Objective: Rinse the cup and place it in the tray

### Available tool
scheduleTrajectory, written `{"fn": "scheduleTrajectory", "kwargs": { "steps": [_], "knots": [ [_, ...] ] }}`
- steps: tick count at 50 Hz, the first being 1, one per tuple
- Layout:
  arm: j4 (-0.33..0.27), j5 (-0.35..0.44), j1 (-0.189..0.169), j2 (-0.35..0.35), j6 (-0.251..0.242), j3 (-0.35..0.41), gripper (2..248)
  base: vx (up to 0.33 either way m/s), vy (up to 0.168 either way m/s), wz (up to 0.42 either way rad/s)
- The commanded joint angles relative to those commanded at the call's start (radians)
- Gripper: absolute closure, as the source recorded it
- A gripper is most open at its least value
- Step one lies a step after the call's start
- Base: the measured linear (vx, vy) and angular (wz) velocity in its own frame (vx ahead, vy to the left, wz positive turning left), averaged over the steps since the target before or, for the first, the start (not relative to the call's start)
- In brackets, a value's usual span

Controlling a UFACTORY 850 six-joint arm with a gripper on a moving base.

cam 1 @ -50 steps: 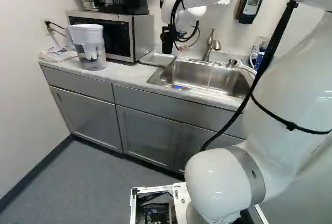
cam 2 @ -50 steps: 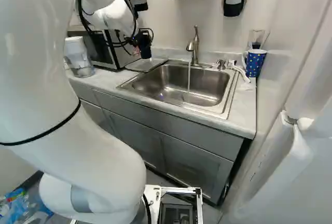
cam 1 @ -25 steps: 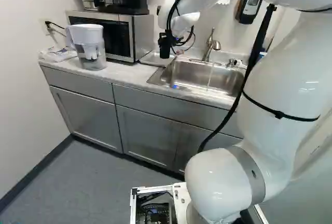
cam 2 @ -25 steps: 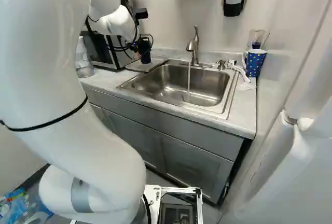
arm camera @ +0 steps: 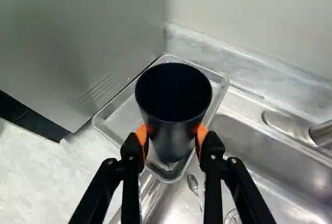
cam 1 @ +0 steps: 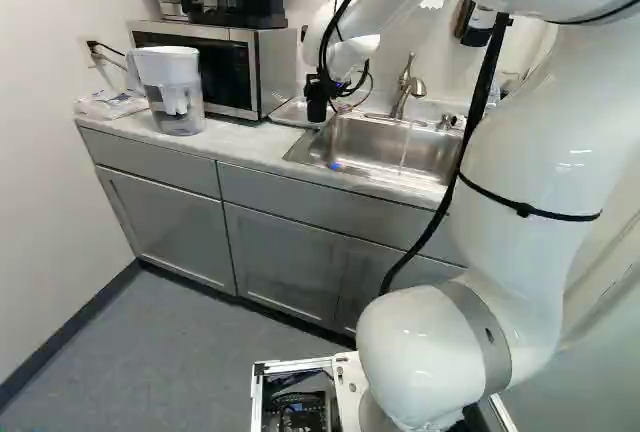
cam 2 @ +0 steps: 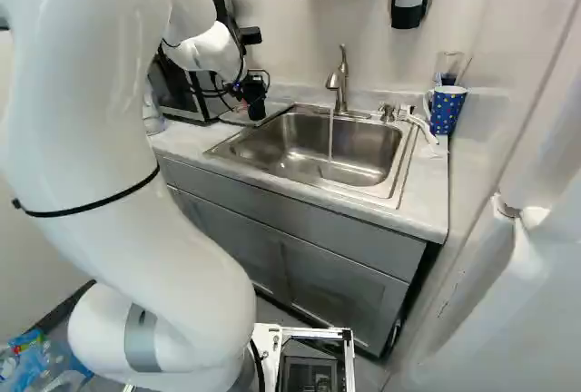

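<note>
In the right base view my gripper (cam 2: 245, 91) is over the counter's back, left of the sink, carrying a black cup (cam 2: 257, 107). Seen from the wrist, the gripper (arm camera: 171, 135) is shut on the cup (arm camera: 174, 99), an orange pad against either side. The cup is roughly upright, its dark opening facing the camera. Behind and below it lies the metal tray (arm camera: 120, 119), between the microwave and the sink; the cup hides its middle. Whether cup and tray touch, I cannot tell.
Water runs from the faucet (cam 2: 338, 83) into the sink (cam 2: 300, 151). A spoon (arm camera: 193, 184) lies in the basin near the tray. The microwave (cam 1: 228, 77) stands beside the tray, a pitcher (cam 1: 172, 92) farther left. A blue dotted mug (cam 2: 446, 109) is right of the sink.
My arm has swung, its upper part shifting left in the left base view and right in the right one. Gripper and cup have come slightly lower beside the sink. The base has not moved.
</note>
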Motion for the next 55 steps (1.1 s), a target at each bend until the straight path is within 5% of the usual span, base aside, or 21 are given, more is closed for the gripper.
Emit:
{"fn": "scheduleTrajectory", "kwargs": {
  "steps": [55],
  "knots": [
    [0.0, 0.094, 0.023, -0.041, 0.0, -0.042, 137, 0.0, 0.0, 0.0]
  ]
}}
